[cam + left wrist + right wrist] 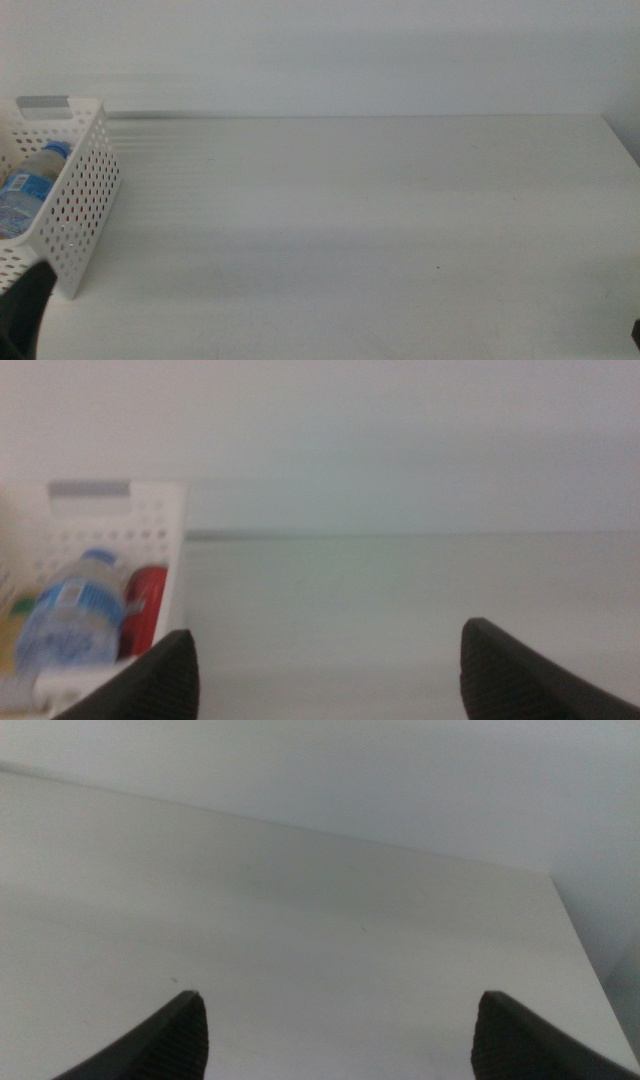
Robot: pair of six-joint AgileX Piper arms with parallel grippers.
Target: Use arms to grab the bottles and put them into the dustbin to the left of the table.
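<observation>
White table (380, 220), water bottle (70, 620) and red can (148, 610) in dustbin (85, 210), both grippers' jaws spread.

The white perforated plastic basket (85, 195) stands at the left end of the wide white table (380, 230); inside it lie the small clear water bottle with blue cap (30, 180) and, beside it, the slim red can (148, 605).

The worktop (380, 220) is plain white; the dustbin (85, 215) is white, its walls patterned with rows of small dark holes; inside, the water bottle (70, 622) is clear with a blue cap and blue label; the can (145, 610) is red; the left tool (325, 670) and right tool (335, 1040) show dark, finely ribbed jaws
</observation>
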